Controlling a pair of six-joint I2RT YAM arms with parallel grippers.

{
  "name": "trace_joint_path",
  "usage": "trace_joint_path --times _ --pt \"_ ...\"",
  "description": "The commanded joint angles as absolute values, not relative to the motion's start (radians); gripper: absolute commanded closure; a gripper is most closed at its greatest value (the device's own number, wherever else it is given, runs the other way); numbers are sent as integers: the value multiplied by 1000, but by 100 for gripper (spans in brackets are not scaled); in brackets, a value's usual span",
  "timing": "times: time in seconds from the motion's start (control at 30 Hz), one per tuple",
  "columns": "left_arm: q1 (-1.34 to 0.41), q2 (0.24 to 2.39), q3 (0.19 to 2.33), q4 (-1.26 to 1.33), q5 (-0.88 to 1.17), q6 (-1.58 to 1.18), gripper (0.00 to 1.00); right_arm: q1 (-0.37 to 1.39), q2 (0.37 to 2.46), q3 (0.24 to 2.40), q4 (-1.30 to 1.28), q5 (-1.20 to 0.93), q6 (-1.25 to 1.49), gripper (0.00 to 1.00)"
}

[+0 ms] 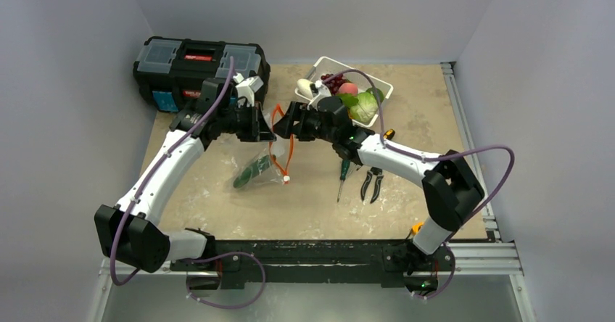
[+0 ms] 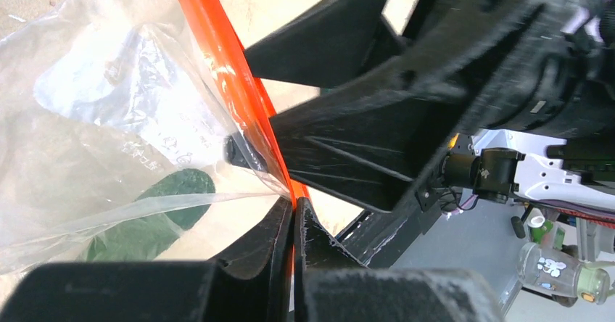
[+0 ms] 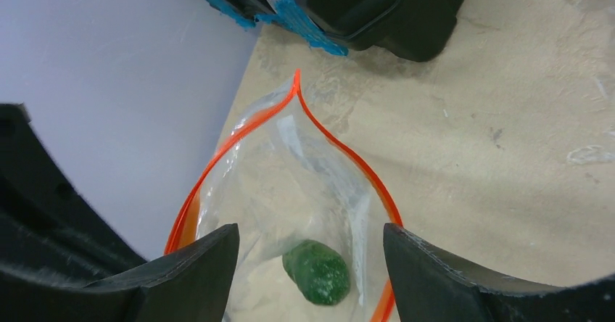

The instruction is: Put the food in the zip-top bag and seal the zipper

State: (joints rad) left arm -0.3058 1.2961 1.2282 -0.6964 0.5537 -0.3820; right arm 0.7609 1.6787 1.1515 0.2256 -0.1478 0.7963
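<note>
Left pincer clamped tight on the zipper strip. It's the only grip on the zip-top bag. Right pincer wide, straddling the open mouth, holding nothing. Cucumber sits low inside. Other food is in the basket, well apart.

Risks:
- The single pinch slips under the cucumber's weight and the bag drops onto the surface.
- The mouth sags shut before the next item goes in.
- The right pincer closing here grabs loose film, not strip, and yanks the bag out of the left grip.

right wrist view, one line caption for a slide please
Open right gripper looks into the open zip-top bag, its orange-red zipper parted, a dark green cucumber inside.
</note>
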Motion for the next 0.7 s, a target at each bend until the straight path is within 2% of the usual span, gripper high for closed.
trace_joint_path --times 0.0,0.33,0.47,0.57,0.63,0.67 --pt "-282 1309 1226 -665 594 -373 100 750 1566 1196 134 -132 639 26" --pt "-268 1312 1229 -670 598 -368 100 751 1580 1174 42 -161 535 25" --pt "-268 1322 1233 -670 624 -401 100 766 1629 1172 44 -206 631 30" --pt "-272 1314 1237 -689 616 -465 100 809 1616 1160 31 -246 643 37" --pt "-270 1297 1235 -723 596 -519 100 829 1601 1158 -11 -269 640 48" --pt "-269 1286 1236 -745 587 -551 100 836 1598 1157 -40 -300 641 61"
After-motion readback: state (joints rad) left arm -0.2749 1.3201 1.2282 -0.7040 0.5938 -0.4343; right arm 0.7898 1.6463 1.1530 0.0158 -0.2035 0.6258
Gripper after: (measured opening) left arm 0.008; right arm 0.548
